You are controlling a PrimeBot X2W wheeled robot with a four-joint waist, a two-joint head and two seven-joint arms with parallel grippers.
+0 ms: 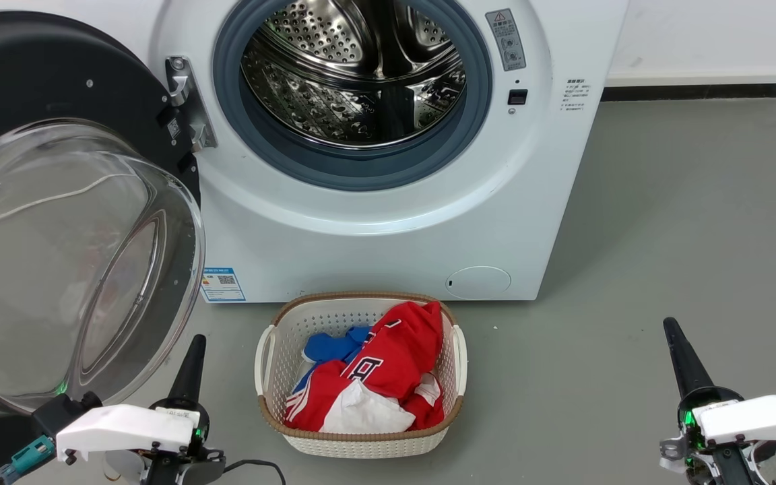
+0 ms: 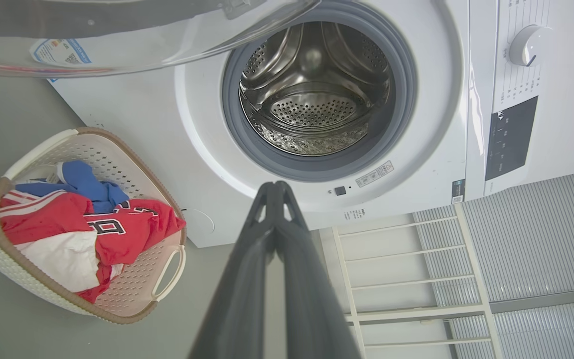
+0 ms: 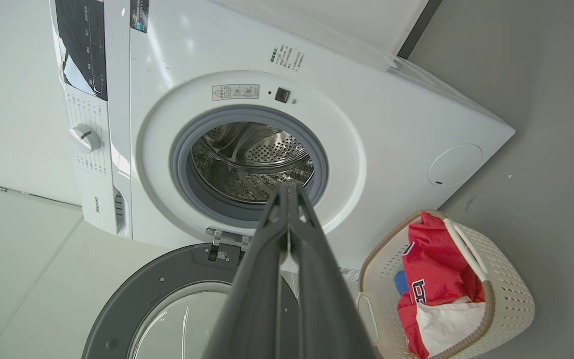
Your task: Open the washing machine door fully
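Closest to the lens in the head view is the left gripper (image 1: 194, 350), low at the left, its two dark fingers pressed together on nothing. The washing machine door (image 1: 58, 256) hangs just above and beside it, swung out to the left of the drum opening (image 1: 354, 87) on its metal hinge (image 1: 186, 101). Its glass bowl bulges towards the camera, and whether the finger touches the bowl's lower edge I cannot tell. The right gripper (image 1: 674, 343) is well apart at the lower right, beyond the laundry basket (image 1: 361, 441).

From the left wrist, the left gripper (image 2: 274, 192) tapers to a closed point aimed at the machine front, and the door (image 2: 117, 40) shows as a clear curved edge across the top, apart from the tips.

From the right wrist, the right gripper (image 3: 287, 192) is likewise closed and empty. The door (image 3: 132, 299) lies below the opening, grey inner face up, near the fingers' left flank.

I judge the door rigid and fairly heavy, turning freely about the hinge. Its glass looks slick and breakable, so any push belongs on the black rim (image 1: 38, 74) at the free edge, far from the hinge
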